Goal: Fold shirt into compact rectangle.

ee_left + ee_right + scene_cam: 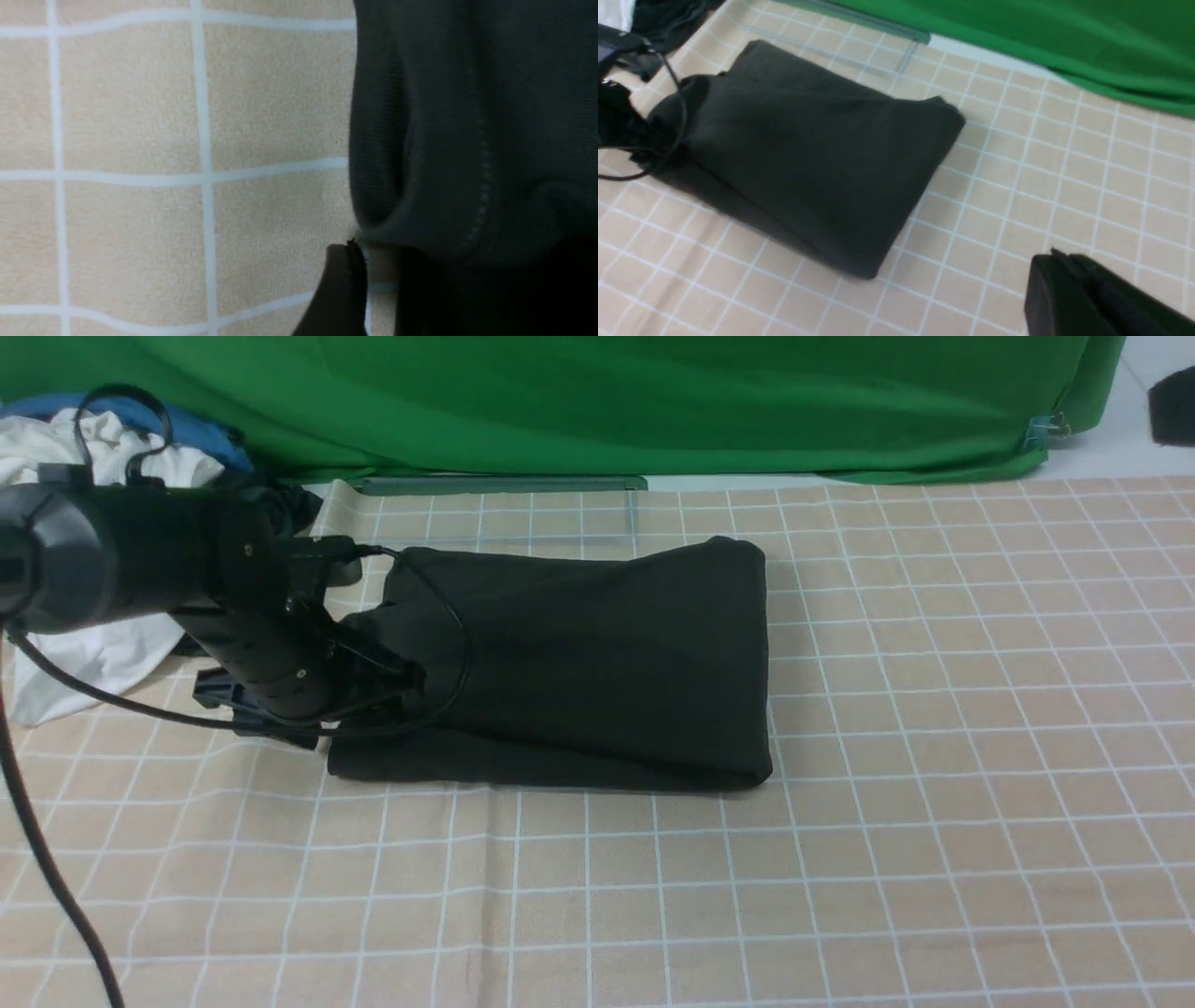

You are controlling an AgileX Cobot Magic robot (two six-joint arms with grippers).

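Left gripper point(382, 275): fingers parted, a gap between them showing patterned cloth; no fabric visible in that gap. In the front view it sits left of centre, low over the left end of the shirt; contact with the fabric cannot be told.

Right gripper point(1057, 261): fingertips together, nothing seen between them; well apart from the shirt, at the lower right of the right wrist view.

Shirt point(597, 663): black, one, folded into a wide bundle, upper centre-left of the front view. Right edge fairly straight; left end bunched and uneven; a lower layer shows along the bottom edge. A stitched hem appears close up in the left wrist view.

Tablecloth point(887, 896): beige with white grid lines, beneath the shirt, creased at lower centre-left.

White cloth point(93, 663): crumpled, left edge to upper left, partly behind the left arm point(159, 551).

Green drape point(607, 406): across the top of the frame.
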